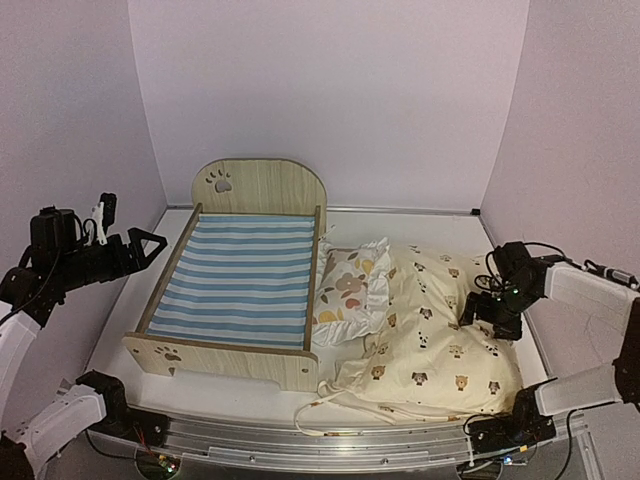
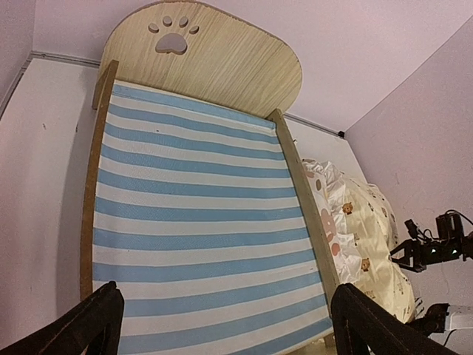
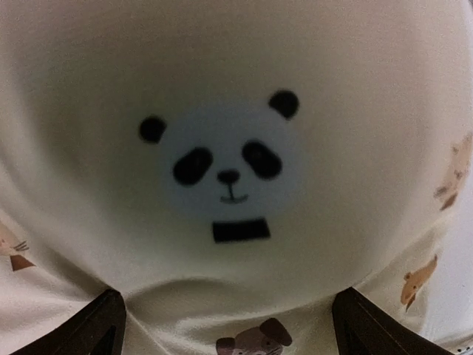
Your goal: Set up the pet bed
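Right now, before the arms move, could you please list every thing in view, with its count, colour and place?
light-wood pet bed with arched headboard: 1, pale wood with a blue-and-white striped base, left half of table, base bare.
ruffled white floral pillow: 1, white, against the bed's right rail.
cream animal-print fabric cushion: 1, cream, right of the pillow, touching it.
white table: 1, white, under everything.
left gripper: 1, black, open, left of the bed.
right gripper: 1, black, open, at the cushion's right side.
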Available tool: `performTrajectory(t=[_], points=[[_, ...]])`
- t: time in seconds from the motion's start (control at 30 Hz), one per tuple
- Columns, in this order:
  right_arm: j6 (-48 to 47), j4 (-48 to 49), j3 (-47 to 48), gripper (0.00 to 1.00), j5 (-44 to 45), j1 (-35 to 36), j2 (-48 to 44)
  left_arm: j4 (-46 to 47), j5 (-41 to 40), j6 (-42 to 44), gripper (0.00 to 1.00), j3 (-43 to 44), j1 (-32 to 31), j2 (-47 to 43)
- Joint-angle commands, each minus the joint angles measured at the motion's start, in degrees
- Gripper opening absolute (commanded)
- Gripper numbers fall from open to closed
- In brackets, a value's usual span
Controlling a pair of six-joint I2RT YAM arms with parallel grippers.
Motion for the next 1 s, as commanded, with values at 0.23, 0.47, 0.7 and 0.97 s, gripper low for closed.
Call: performTrajectory(t=[0.23, 0.47, 0.7, 0.97], points=[[-2.51, 10.30, -3.43, 0.15, -4.92, 0.76, 4.82, -0.31, -1.29, 0.10, 0.99, -0.16, 0.17, -0.70], [-3.26, 2.63, 11.35, 0.00, -3.99, 0.80, -1.90, -0.39, -1.42, 0.07, 0.99, -0.16, 0.16, -0.94], [-0.31, -3.58, 36.34, 0.00, -5.44, 0.76, -1.28, -0.39, -1.21, 0.19, 0.99, -0.16, 0.15, -1.06], [12.50, 5.04, 56.07, 0.00, -16.61, 1.05, 4.89, -0.29, -1.10, 0.24, 0.99, -0.16, 0.15, -1.33]])
